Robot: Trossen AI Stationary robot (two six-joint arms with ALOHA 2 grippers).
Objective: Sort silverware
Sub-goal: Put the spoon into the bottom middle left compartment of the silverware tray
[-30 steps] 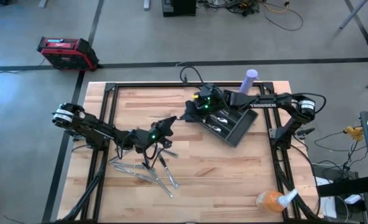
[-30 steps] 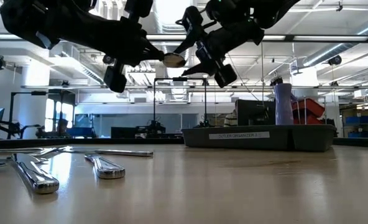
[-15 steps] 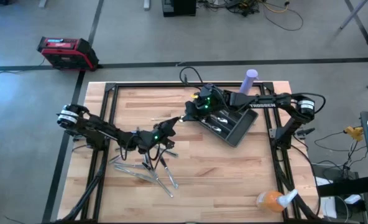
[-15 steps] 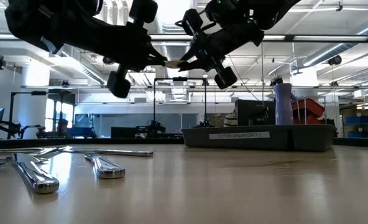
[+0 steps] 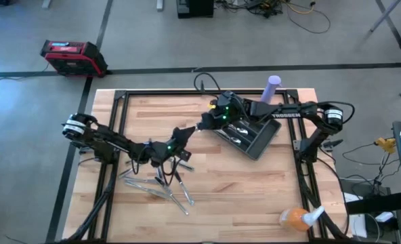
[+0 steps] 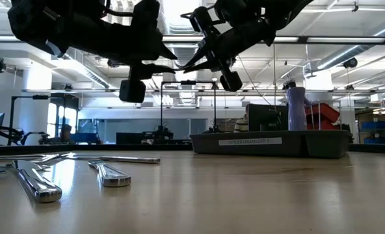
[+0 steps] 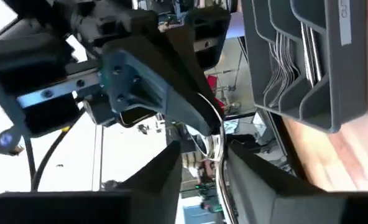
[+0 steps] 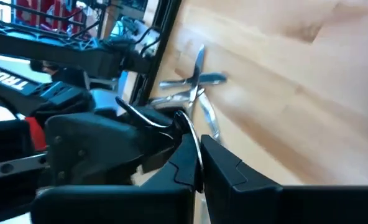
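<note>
Steel utensil [image 8: 193, 134] is passing mid-air — right end effector [image 5: 202, 125] is pinching it. Left end effector [image 5: 181, 133] is gaping beside it; recommend withdrawing clear before traversing to tray [image 5: 255, 146].

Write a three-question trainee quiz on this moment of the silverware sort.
1. True or false: the loose silverware lies on the table on the left arm's side.
2. Where is the dark tray? A: beneath the right arm. B: on the floor. C: beside the left arm's base.
3. Fill in: the right gripper grips a silver piece ____ the table, not on it.
Key: 1 true; 2 A; 3 above.
</note>
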